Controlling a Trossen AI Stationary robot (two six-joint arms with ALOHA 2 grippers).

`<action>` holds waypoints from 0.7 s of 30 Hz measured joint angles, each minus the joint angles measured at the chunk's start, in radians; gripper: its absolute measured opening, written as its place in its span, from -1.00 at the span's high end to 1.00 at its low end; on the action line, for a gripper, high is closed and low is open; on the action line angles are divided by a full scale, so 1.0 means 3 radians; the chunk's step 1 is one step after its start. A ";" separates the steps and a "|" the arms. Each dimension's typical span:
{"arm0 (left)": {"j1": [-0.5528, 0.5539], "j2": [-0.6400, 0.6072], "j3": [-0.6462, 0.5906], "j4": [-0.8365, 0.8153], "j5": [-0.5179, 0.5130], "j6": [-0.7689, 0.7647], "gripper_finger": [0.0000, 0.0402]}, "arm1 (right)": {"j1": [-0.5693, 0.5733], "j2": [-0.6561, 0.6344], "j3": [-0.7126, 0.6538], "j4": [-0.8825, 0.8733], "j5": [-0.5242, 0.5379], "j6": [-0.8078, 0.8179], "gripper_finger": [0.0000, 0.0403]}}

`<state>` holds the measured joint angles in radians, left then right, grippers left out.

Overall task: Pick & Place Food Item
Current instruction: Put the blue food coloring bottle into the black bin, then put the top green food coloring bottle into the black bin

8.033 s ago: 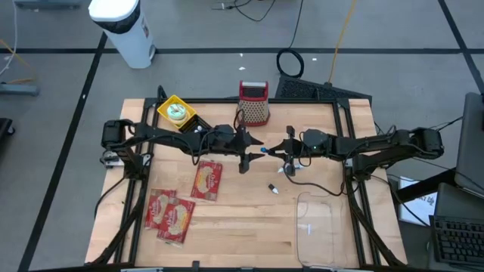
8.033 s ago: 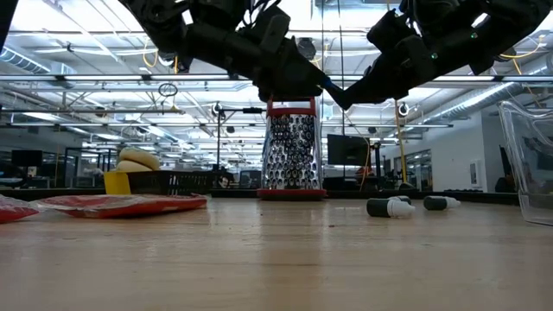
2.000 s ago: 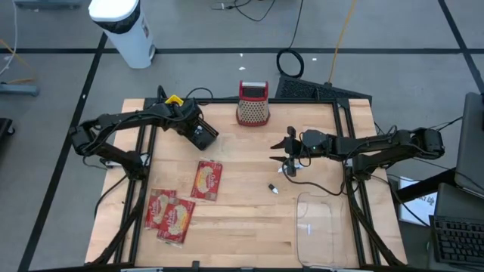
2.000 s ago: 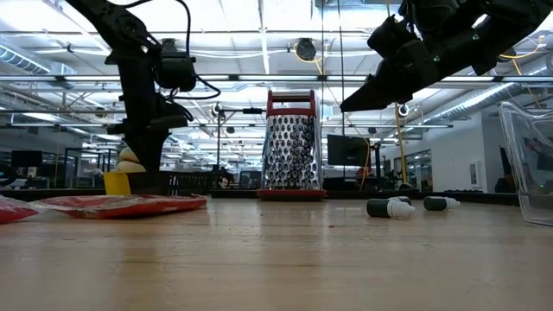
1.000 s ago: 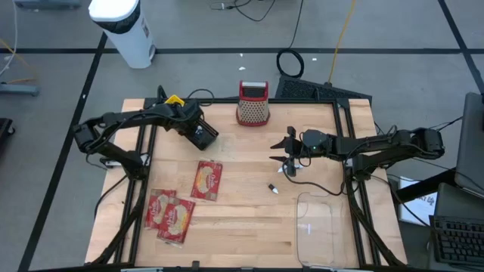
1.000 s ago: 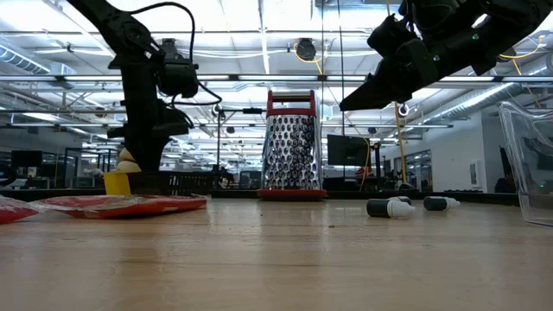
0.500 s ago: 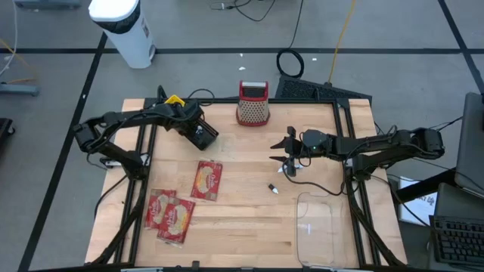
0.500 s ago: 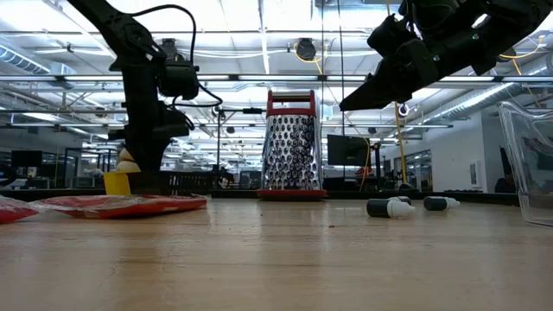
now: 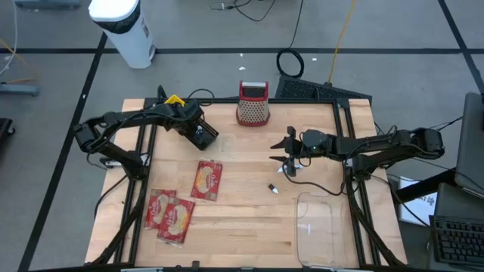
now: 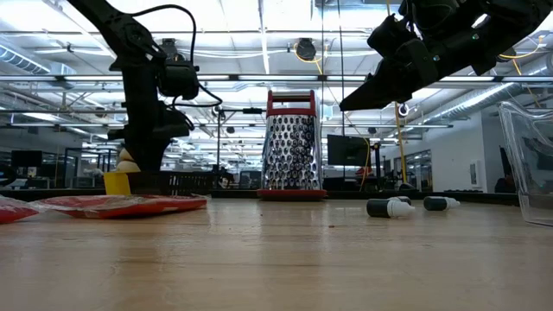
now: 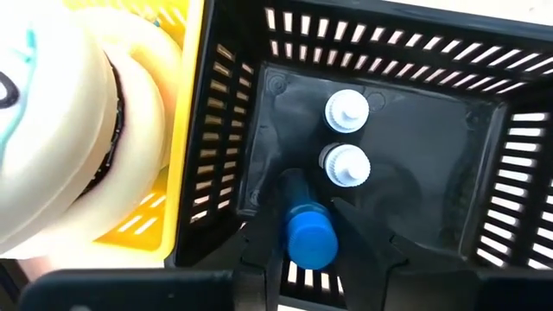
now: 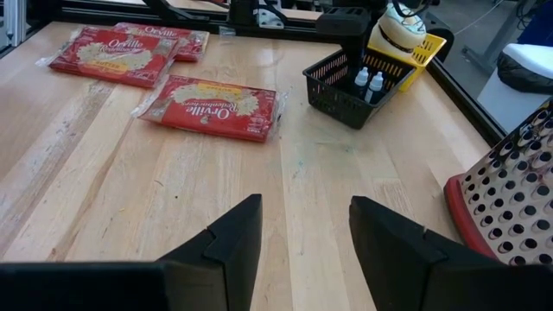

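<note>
We are seeing the left gripper (image 11: 309,231) narrowly holding the blue-capped bottle (image 11: 308,233), pointing straight down into the black basket (image 11: 380,151) beneath.

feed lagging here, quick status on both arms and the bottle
Left gripper in black basket, around blue-capped bottle. Right gripper open, idle mid-table. Nothing blocking.

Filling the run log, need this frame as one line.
left gripper: over black basket, holding blue-capped bottle beside two white-capped bottles | right gripper: open, empty, above table
</note>
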<state>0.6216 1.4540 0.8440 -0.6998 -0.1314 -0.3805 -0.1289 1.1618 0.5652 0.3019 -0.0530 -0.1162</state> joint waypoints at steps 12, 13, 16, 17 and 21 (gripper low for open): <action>0.0000 -0.0001 0.0000 0.0006 -0.0001 -0.0034 0.21 | -0.0001 0.0000 0.0000 -0.0001 -0.0001 0.0000 0.17; 0.0000 -0.0001 0.0000 0.0006 -0.0002 -0.0018 0.17 | -0.0001 0.0000 0.0000 -0.0001 0.0000 0.0001 0.17; 0.0000 -0.0003 0.0000 0.0006 -0.0003 0.0025 0.06 | -0.0001 0.0000 0.0000 -0.0001 0.0001 0.0001 0.17; 0.0000 -0.0004 0.0000 0.0006 -0.0001 0.0028 0.04 | 0.0001 0.0000 0.0000 -0.0001 -0.0001 0.0001 0.17; 0.0000 -0.0004 0.0025 -0.0019 -0.0001 0.0039 -0.04 | -0.0001 -0.0001 0.0000 -0.0001 0.0000 0.0000 0.17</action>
<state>0.6216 1.4528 0.8516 -0.7056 -0.1317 -0.3688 -0.1291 1.1616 0.5652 0.3016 -0.0530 -0.1162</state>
